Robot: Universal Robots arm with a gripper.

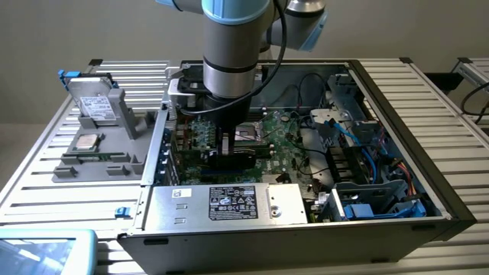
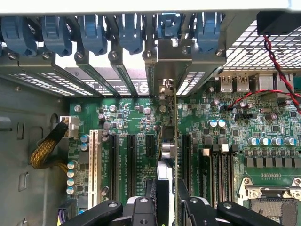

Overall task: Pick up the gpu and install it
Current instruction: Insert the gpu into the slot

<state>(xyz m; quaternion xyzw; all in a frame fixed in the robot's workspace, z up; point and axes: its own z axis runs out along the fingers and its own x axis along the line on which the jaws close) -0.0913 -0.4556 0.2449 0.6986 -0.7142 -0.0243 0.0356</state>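
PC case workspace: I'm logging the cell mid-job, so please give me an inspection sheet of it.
Surface: slatted metal table carrying an open PC case.
Job's things: gpu stands on edge over the motherboard slots, with its bracket at the rear openings.
Clutter: grey tray at the exterior view's left, holding a drive and a CPU.
Gripper: gripper is inside the case, shut on the gpu.
Cables: blue cables, red and black wires and a yellow braided bundle, all inside the case.
Surroundings: plain wall; blue-edged object at the table's near corner.
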